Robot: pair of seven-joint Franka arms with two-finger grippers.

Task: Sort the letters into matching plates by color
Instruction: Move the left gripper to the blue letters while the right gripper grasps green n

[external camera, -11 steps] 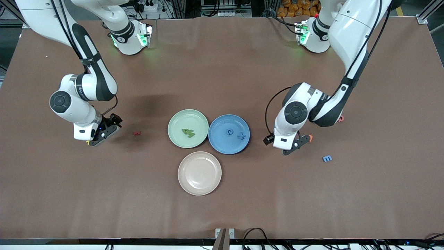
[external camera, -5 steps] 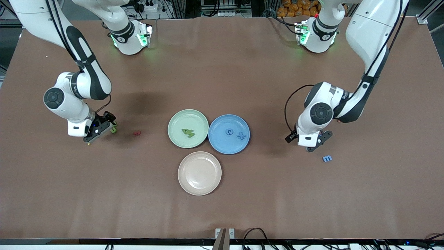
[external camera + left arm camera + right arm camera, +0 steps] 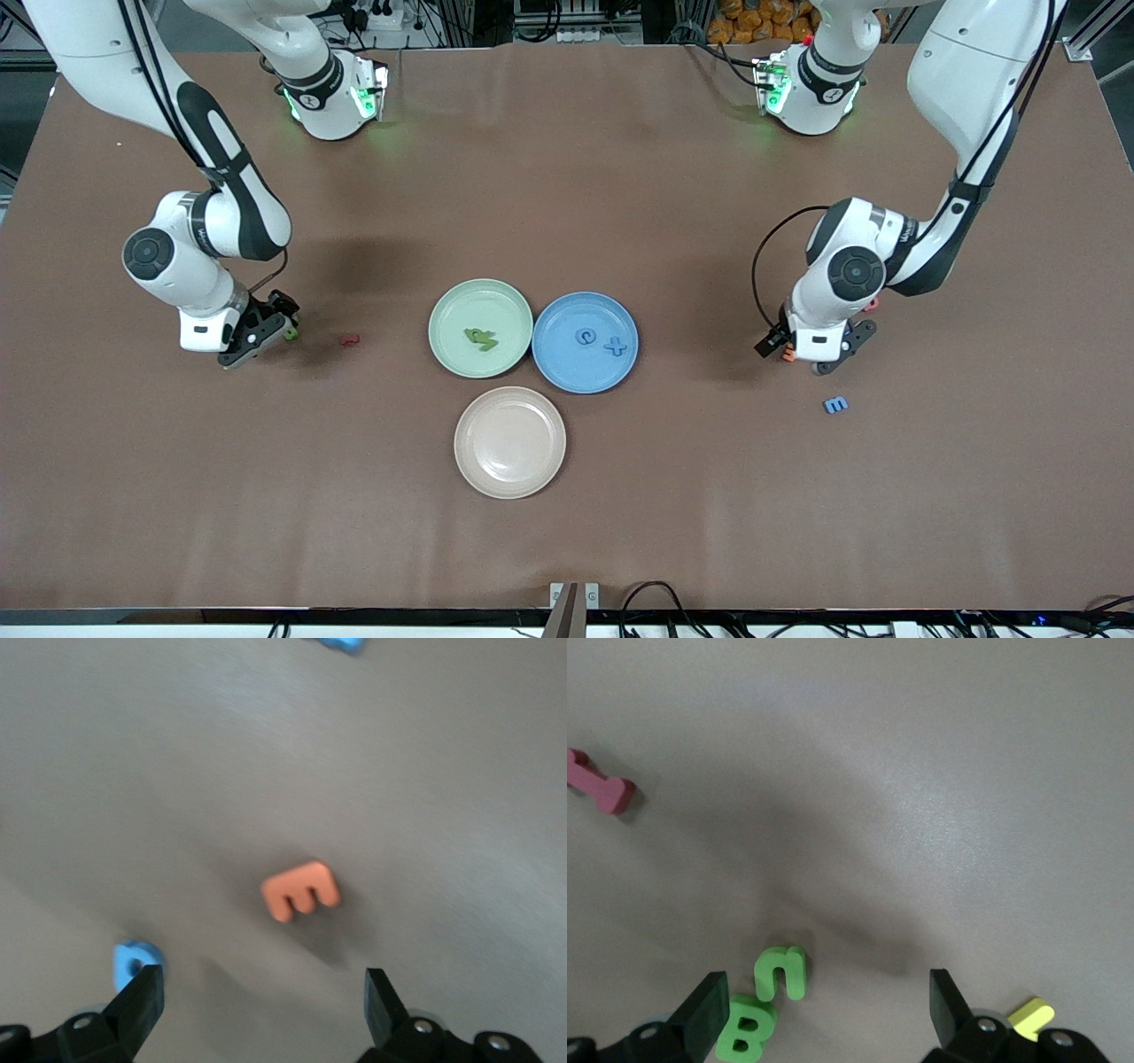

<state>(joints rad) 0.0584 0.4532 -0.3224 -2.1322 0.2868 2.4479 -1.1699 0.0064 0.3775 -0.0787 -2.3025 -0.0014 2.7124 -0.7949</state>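
The pale green plate [image 3: 461, 306] holds green letters [image 3: 480, 338]. The blue plate [image 3: 567, 368] beside it holds two blue letters [image 3: 586, 337]. My right gripper [image 3: 255, 333] is open and low over the table toward the right arm's end. In the right wrist view it [image 3: 824, 1014] stands over two green letters [image 3: 782, 973], with a yellow letter [image 3: 1030, 1017] by one finger. My left gripper [image 3: 828, 353] is open over the table toward the left arm's end. In the left wrist view it [image 3: 261, 1001] is near an orange E [image 3: 301, 890] and a blue letter [image 3: 135, 958].
A beige plate [image 3: 509, 441] lies nearer the front camera than the two plates. A red letter [image 3: 351, 339] lies between the right gripper and the green plate. A blue E [image 3: 835, 405] lies near the left gripper, and a red letter [image 3: 871, 303] shows under the left arm.
My left gripper has moved from beside the blue plate toward the left arm's end of the table. My right gripper has shifted slightly and stays low over the green letters.
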